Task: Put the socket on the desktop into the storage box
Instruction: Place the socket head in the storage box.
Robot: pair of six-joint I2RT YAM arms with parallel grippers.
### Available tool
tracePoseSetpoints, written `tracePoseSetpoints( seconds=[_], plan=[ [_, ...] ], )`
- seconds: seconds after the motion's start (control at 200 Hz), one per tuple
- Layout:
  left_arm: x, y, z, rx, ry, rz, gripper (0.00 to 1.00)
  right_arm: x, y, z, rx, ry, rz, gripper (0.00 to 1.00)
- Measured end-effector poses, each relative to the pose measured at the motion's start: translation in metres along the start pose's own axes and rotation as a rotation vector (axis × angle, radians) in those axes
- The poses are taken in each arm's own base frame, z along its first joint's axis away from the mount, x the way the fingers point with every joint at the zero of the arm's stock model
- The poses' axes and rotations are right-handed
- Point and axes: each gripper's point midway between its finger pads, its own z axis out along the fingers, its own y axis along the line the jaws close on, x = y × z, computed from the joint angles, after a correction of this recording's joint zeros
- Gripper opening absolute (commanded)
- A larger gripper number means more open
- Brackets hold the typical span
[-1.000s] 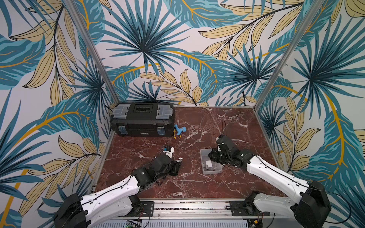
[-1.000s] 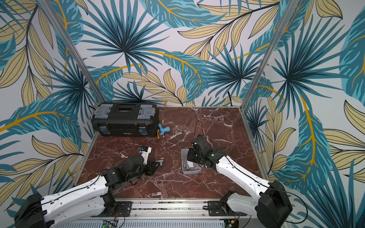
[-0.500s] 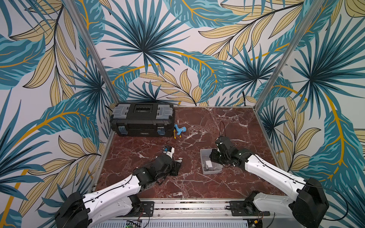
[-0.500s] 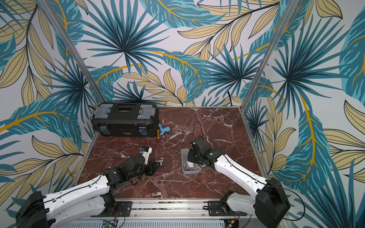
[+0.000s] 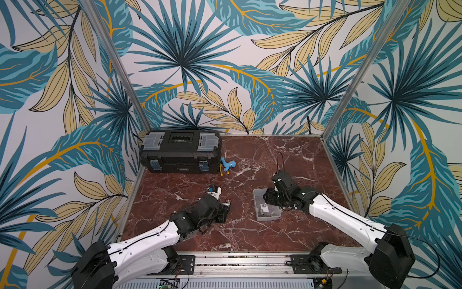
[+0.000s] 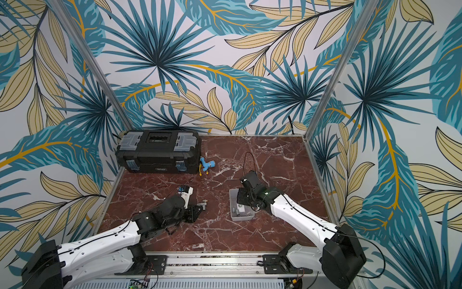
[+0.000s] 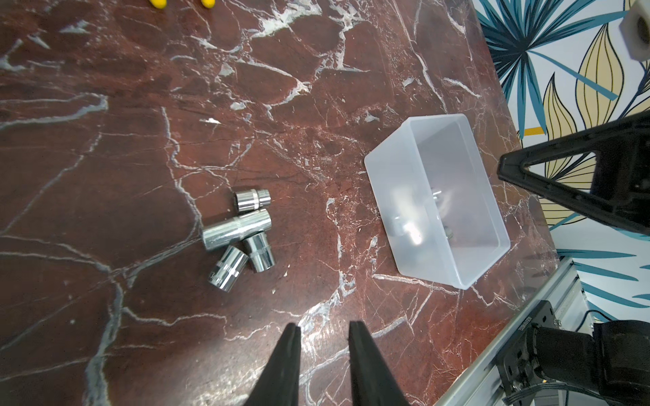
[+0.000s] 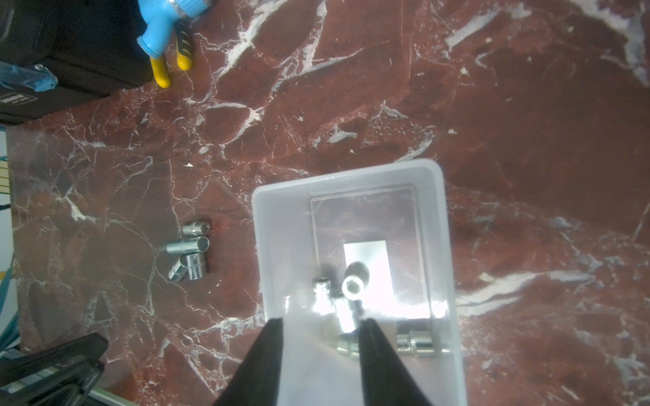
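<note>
Holding right gripper fingers apart over pale grey plastic storage box, seemingly releasing; next needing right gripper around chrome metal sockets mid-desktop.

Top pair: high behind my arms, side by side, facing down and forward from far off; both top views hold the whole desktop.
Left wrist: close behind my left claw, looking down past its tips.
Right wrist: close behind my right claw, looking down into the box under it.
Shared: both wrist views hold the box and the sockets beside it.
</note>
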Motion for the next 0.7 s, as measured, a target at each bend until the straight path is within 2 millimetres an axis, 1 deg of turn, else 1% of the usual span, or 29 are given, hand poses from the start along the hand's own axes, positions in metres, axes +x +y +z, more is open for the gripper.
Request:
tracePoseSetpoints(
  seconds=[0.105,0.19,0.255,0.326,0.421,0.521,0.701],
  plan=[
    [-0.005,-0.003,-0.001,0.002,-0.013,-0.001,0.31,0.001,0.010,-0.005,-0.013,-0.004,-0.033,0.47],
    [-0.006,-0.001,-0.001,-0.009,-0.020,-0.005,0.37,0.001,0.023,-0.011,-0.030,-0.017,-0.072,0.50],
    [-0.006,0.002,-0.002,-0.023,-0.021,-0.009,0.40,0.003,0.035,-0.016,-0.042,-0.034,-0.111,0.53],
    [-0.004,0.005,-0.002,-0.035,-0.016,-0.016,0.45,0.009,0.052,-0.023,-0.062,-0.050,-0.169,0.55],
    [-0.004,0.012,-0.002,-0.069,-0.020,-0.025,0.47,0.019,0.076,-0.029,-0.088,-0.065,-0.245,0.56],
    [-0.004,0.022,-0.003,-0.110,-0.023,-0.041,0.49,0.031,0.093,-0.027,-0.089,-0.067,-0.305,0.56],
    [-0.008,0.042,-0.011,-0.186,-0.046,-0.090,0.50,0.052,0.115,-0.009,-0.061,-0.053,-0.386,0.56]
  ],
)
